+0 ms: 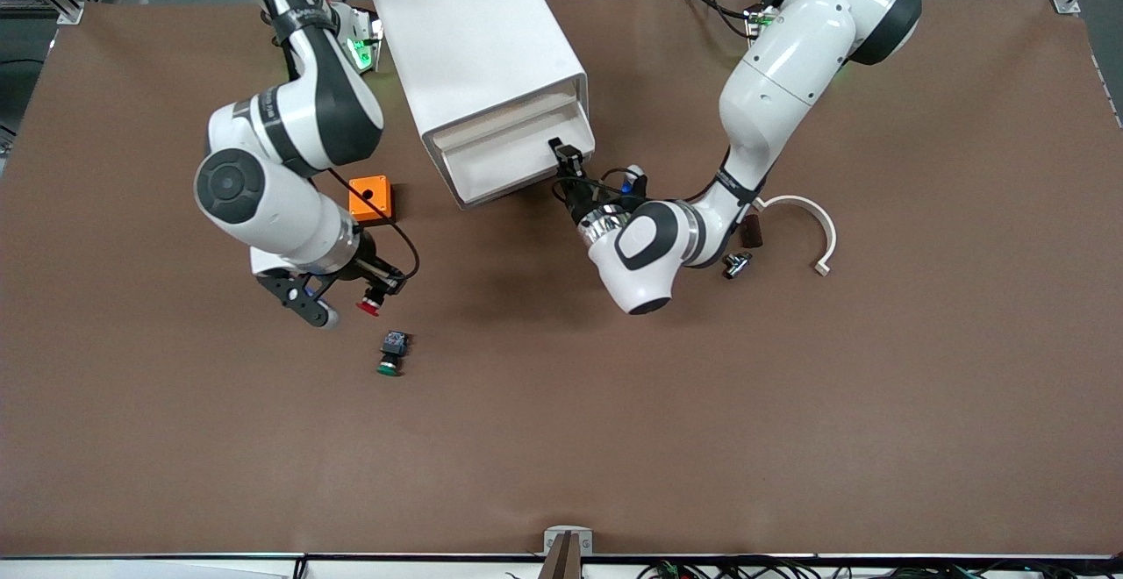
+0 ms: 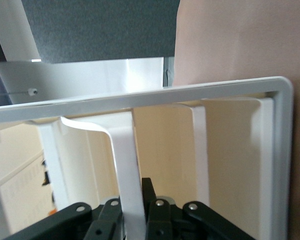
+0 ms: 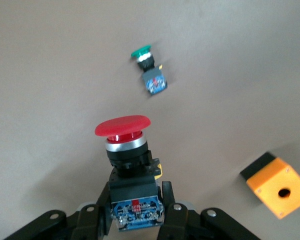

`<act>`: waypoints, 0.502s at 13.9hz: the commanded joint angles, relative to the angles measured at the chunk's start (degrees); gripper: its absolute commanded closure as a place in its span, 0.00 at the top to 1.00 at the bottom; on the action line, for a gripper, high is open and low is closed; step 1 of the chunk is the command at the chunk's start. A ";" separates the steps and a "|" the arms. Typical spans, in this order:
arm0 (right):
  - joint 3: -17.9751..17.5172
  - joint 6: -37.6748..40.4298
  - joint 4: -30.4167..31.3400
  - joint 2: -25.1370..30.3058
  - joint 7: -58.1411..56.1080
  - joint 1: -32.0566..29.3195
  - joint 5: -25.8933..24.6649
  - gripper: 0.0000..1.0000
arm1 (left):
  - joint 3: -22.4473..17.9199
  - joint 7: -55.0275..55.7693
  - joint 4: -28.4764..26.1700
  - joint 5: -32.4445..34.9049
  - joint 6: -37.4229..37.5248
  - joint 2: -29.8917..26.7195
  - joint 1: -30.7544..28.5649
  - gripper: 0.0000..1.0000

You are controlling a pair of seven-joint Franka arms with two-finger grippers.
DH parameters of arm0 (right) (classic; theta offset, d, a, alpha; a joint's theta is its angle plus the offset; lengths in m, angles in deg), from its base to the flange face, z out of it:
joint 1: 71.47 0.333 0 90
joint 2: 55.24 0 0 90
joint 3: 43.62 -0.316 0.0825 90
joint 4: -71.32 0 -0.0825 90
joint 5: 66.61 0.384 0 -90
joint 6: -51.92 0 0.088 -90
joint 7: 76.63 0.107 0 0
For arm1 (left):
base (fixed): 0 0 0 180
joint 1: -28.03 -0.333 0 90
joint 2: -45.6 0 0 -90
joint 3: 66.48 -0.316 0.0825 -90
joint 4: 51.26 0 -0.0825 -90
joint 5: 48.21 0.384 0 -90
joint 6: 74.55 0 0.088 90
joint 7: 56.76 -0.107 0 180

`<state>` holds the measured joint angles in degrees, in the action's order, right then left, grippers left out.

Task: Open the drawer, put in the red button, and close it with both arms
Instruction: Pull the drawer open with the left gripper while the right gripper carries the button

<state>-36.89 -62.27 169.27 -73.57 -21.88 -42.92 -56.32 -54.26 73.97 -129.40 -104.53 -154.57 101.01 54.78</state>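
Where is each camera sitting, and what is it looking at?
Front view: high across the table, facing both arms, the white drawer cabinet and the green button.
Left wrist view: on the left arm, looking at the drawer handle that the left gripper clamps.
Right wrist view: on the right arm, showing the right gripper holding the red button.
Shared: front and right wrist views both show the orange box.

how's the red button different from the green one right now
The red button has a red cap and is held in the right pincer, shut on its black body; the green button has a green cap and is in no pincer. The red button is gripped with its cap pointing away from the pincer, while the green button lies on its side on the table. Both look like the same pushbutton type, with black bodies and blue-grey ends.
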 commanded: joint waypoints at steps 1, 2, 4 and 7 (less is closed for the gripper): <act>0.48 0.11 2.25 2.68 8.50 5.01 0.96 0.00 | -0.09 -0.48 0.62 -0.98 0.21 0.84 -1.95 0.12; 0.48 0.11 2.25 2.86 11.92 6.86 0.96 0.00 | -0.26 -0.56 0.62 -0.90 0.12 0.84 -2.48 0.12; 0.56 -0.06 2.25 3.12 17.47 10.02 0.96 0.00 | -0.44 -0.56 0.62 -0.89 0.12 1.10 -3.71 0.12; 0.56 -0.24 2.51 3.47 23.27 13.28 0.96 0.00 | -0.44 -0.65 0.62 -0.89 0.04 1.19 -4.77 0.13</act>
<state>-37.01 -62.24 169.73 -72.22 -2.01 -31.44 -56.28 -54.33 73.95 -129.37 -104.82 -154.57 101.20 50.64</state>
